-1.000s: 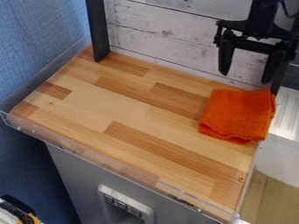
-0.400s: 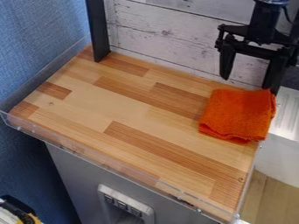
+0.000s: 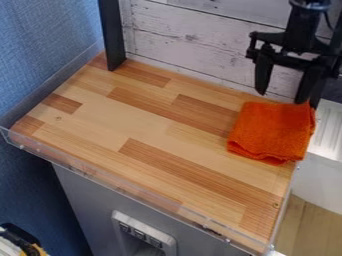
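At the upper right, the black gripper [image 3: 281, 98] hangs open, its two fingers pointing down and nothing between them. Below its fingertips lies a folded orange cloth [image 3: 272, 132], at the right part of the wooden counter [image 3: 143, 132]. Whether the right finger's tip touches the cloth, I cannot tell.
A dark upright post [image 3: 112, 35] stands at the counter's back left. White wood-look boards [image 3: 187, 37] form the back wall. A clear low rim [image 3: 120, 187] runs along the front edge. A metal surface [image 3: 328, 131] adjoins on the right.
The gripper has come down a little toward the back edge of the cloth, and its fingers stand somewhat closer together. The cloth has not moved.
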Controlling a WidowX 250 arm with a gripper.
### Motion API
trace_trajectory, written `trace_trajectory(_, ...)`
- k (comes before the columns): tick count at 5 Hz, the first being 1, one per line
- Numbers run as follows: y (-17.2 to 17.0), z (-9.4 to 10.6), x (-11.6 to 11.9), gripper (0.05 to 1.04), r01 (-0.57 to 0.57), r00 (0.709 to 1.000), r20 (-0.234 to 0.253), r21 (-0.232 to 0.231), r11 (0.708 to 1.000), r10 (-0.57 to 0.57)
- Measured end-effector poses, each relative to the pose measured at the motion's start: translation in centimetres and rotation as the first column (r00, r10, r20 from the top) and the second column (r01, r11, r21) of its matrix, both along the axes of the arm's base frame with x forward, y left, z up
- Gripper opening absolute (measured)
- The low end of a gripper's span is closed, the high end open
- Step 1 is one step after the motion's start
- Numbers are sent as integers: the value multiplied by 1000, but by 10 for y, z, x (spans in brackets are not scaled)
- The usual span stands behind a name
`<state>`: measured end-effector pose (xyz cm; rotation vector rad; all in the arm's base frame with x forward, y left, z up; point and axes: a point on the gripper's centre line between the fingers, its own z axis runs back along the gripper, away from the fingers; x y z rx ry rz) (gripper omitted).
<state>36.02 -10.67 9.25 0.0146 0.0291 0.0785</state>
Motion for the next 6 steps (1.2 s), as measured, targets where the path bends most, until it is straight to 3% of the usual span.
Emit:
trace_trajectory(1,2,-15,-5,369,1,1000,6,0,1000,-1)
trace_trajectory(2,3,-26,-11,157,-3,999,33,-12,1000,3)
trace_trajectory(3,3,-38,-14,66,1,999,52,-26,1000,0)
trace_trajectory(5,1,-49,-12,59,-3,996,93,-42,999,7)
trace_trajectory(6,1,-60,-12,59,-4,997,81,-38,999,7)
